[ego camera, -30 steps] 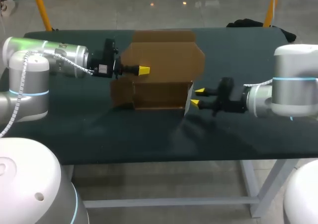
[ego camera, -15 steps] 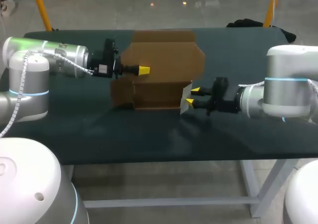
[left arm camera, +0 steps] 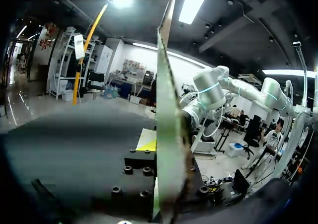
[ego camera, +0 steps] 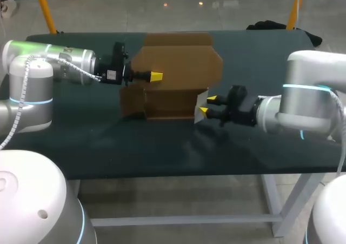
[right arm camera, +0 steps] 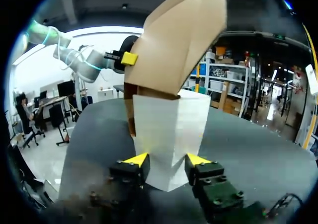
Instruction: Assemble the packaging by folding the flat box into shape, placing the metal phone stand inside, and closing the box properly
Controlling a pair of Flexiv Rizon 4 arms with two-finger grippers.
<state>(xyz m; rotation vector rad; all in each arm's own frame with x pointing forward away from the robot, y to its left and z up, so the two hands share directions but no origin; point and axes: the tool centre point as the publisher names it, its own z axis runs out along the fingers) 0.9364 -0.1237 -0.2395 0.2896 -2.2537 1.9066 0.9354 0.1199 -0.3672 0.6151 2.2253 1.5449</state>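
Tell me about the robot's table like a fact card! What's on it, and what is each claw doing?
table: dark, with one brown box on it
box: half folded, big back panel raised
left gripper: shut on the box's back panel
right gripper: open, at the box's end
flap: white, at the box's end, between the right gripper's yellow tips
phone stand: not in sight

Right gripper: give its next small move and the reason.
Probably nudge forward toward the box. The right gripper has its open yellow tips against the white side flap, which stands angled out from the box end, not yet folded in.
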